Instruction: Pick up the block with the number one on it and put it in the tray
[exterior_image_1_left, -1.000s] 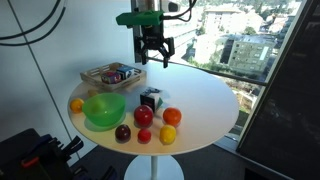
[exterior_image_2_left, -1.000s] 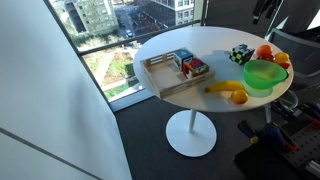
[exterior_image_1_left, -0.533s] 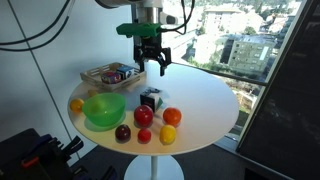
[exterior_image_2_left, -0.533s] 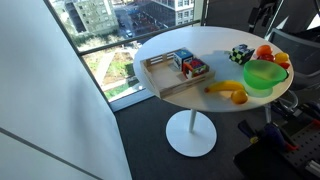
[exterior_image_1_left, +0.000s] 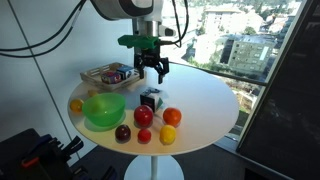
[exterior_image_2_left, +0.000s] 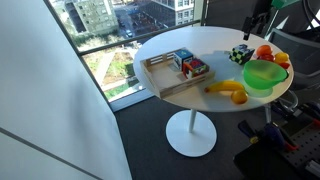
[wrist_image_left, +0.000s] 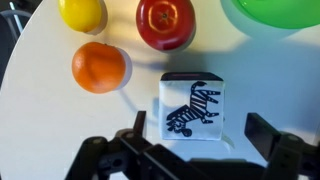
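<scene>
The block (exterior_image_1_left: 151, 100) is a small dark cube on the round white table, beside the fruits. In the wrist view its pale top face (wrist_image_left: 194, 108) shows a zebra drawing. It also shows in an exterior view (exterior_image_2_left: 240, 55). My gripper (exterior_image_1_left: 151, 70) hangs open directly above the block, not touching it. In the wrist view its fingers (wrist_image_left: 196, 135) straddle the block on either side. The light-wood tray (exterior_image_2_left: 160, 80) sits at the table's other side and holds small coloured items (exterior_image_2_left: 190, 66). It also shows in an exterior view (exterior_image_1_left: 100, 72).
A green bowl (exterior_image_1_left: 103, 108) stands next to the block. A red apple (wrist_image_left: 165, 22), an orange (wrist_image_left: 99, 66) and a yellow fruit (wrist_image_left: 82, 12) lie close to the block. A banana (exterior_image_2_left: 225, 87) and an orange (exterior_image_2_left: 238, 96) lie near the table's edge.
My gripper has come down and moved over the block, staying open. The block and the fruits have not moved.
</scene>
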